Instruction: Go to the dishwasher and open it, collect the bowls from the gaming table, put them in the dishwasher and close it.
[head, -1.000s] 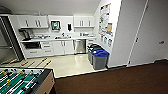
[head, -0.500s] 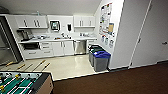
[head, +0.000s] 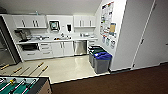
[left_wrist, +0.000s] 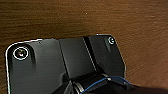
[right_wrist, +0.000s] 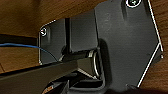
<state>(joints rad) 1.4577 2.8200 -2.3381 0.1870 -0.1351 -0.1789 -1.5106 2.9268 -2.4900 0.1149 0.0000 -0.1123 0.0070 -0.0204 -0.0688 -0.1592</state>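
The head view looked from brown flooring (head: 120, 82) into a small kitchen with a pale floor (head: 67, 67). The dishwasher (head: 80, 47), with its steel front shut, sat under the counter (head: 50, 40) at the far wall, between white cabinet doors (head: 62, 48) on its left and a narrow stack of drawers (head: 91, 43) on its right. White wall cupboards (head: 30, 22) hung above the counter, and a sink (head: 62, 38) sat left of the dishwasher's position. A dark fridge (head: 6, 47) stood at the far left edge. Near the right wall, just beside each other, stood a grey bin with a blue lid (head: 102, 62) and, behind it, a bin with a green lid (head: 96, 51). Posters (head: 108, 22) covered the white wall above them, and a pale door (head: 150, 37) stood farther right. At the near left corner was the football table (head: 22, 86) with its green field and rods, some rod handles (head: 41, 64) reaching out over the pale floor. The left wrist view showed the robot's dark plate over wood-grain brown floor (left_wrist: 75, 17) and a blue cable (left_wrist: 100, 83); whether the left fingers were apart or closed could not be told. The right wrist view showed the same kind of plate over brown floor (right_wrist: 25, 15), and the right fingers' state could not be told either.
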